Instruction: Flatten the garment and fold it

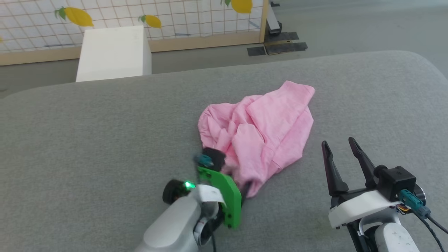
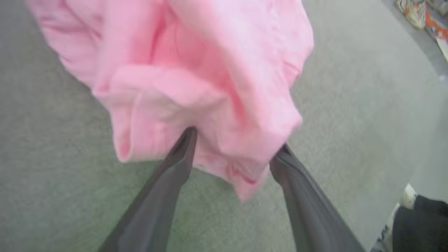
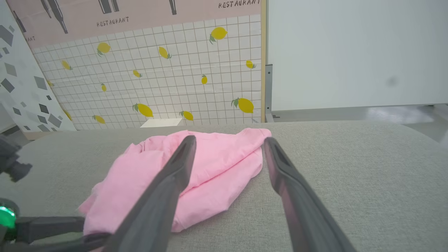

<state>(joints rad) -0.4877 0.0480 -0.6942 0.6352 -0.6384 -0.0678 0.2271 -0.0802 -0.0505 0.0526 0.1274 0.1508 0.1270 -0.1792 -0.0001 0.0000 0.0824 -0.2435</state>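
Note:
The pink garment (image 1: 259, 129) lies crumpled in a heap in the middle of the grey padded surface (image 1: 87, 133). My left gripper (image 1: 245, 189) is at the heap's near left edge, under its green bracket. In the left wrist view its fingers (image 2: 237, 140) stand wide apart, open, with a bunched corner of the garment (image 2: 196, 70) between the tips. My right gripper (image 1: 338, 141) is open just right of the garment, apart from it, with nothing between the fingers. The right wrist view looks past that gripper (image 3: 230, 139) at the garment (image 3: 217, 157).
A white box (image 1: 113, 52) stands on the floor beyond the surface's far edge, in front of a lemon-patterned tiled panel (image 1: 140, 14). Dark plates (image 1: 276, 43) lie on the floor at the back right. The grey surface rounds off at its right corner (image 1: 420, 66).

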